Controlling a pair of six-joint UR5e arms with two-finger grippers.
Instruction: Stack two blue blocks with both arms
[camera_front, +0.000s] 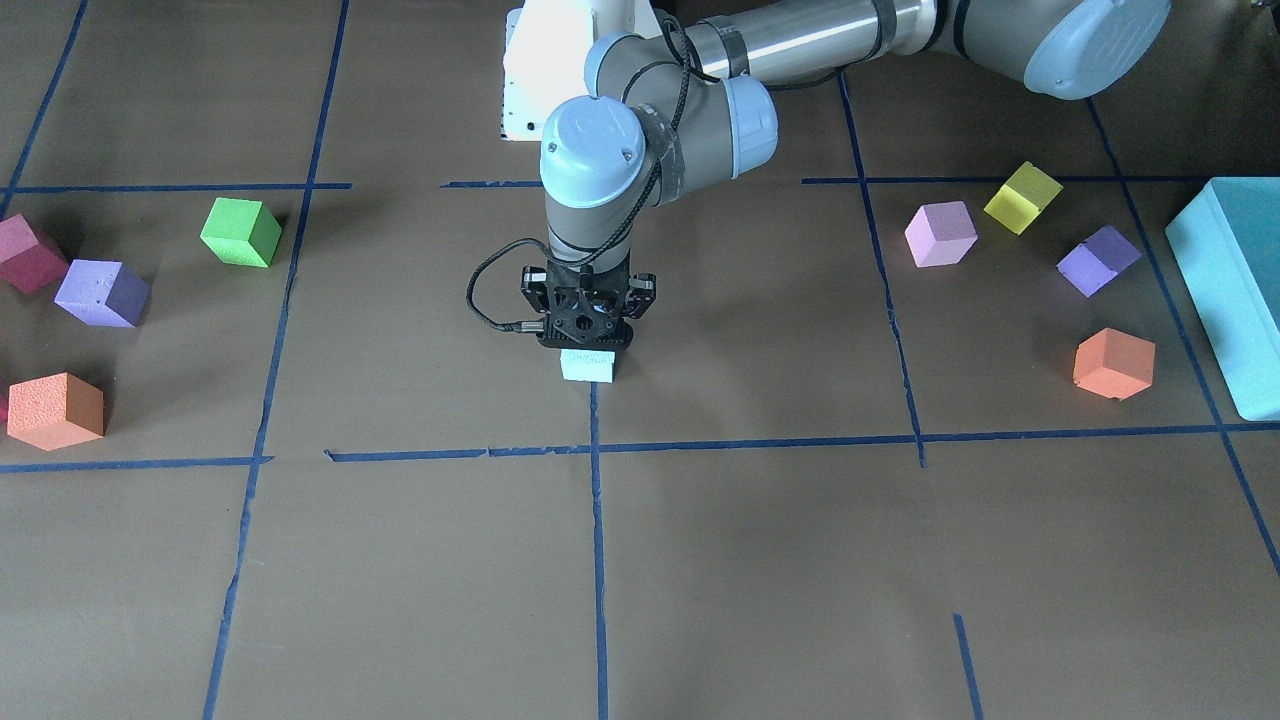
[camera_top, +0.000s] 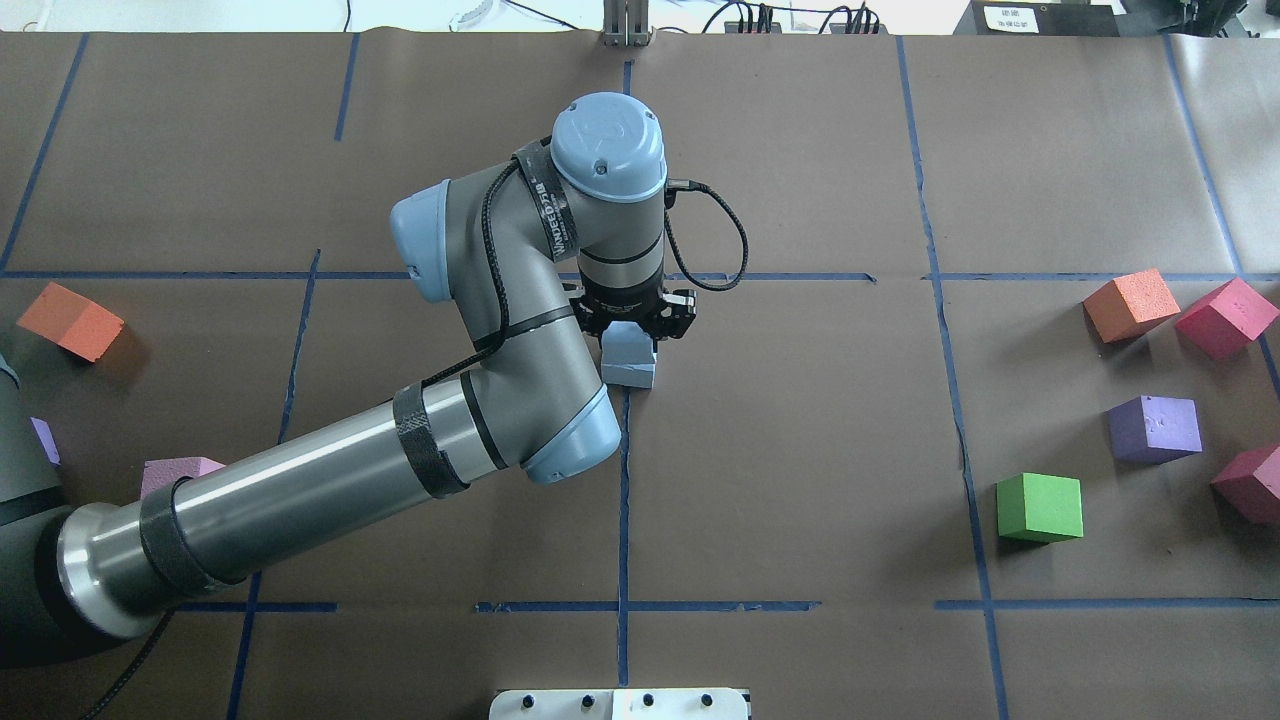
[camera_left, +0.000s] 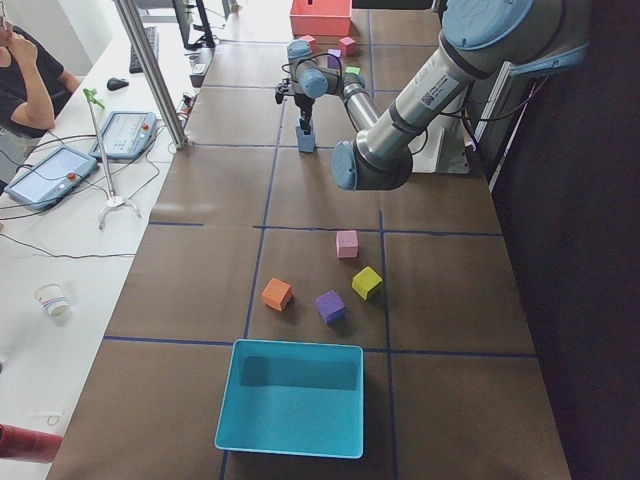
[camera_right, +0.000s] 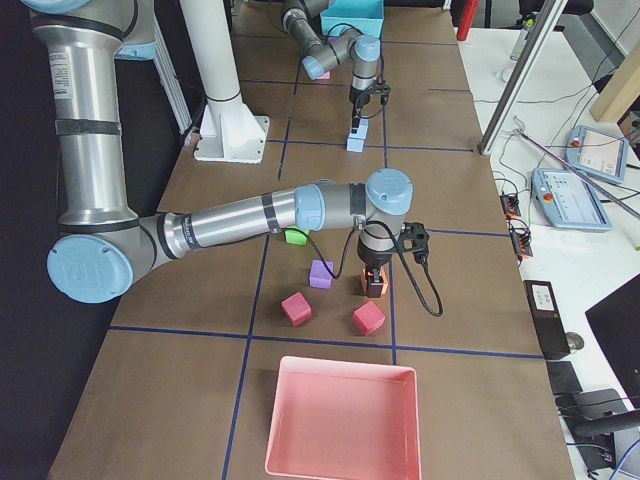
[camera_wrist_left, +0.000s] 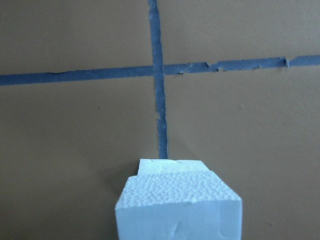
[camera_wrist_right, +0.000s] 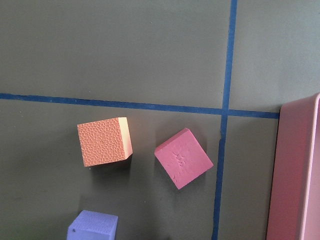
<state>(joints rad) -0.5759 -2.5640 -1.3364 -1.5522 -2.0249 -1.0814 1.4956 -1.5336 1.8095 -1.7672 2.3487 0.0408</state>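
Left fingers (camera_front: 587, 342) grasp the upper blue block (camera_wrist_left: 178, 200) on the lower blue block (camera_top: 632, 378), at the middle of the desk (camera_top: 800, 450).
The fingers point straight down, clenched on the upper cube, which sits a little shifted. The left arm (camera_top: 330, 480) reaches in, bent at the wrist. The right fingers (camera_right: 373, 275) hang above an orange block (camera_right: 374, 289) near the desk's right edge; whether they are released or clenched I cannot tell.

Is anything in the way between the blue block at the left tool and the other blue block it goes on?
Nothing visible does. The upper block is at the left tool, directly over the lower block, slightly offset. The other cubes lie well off to the sides.
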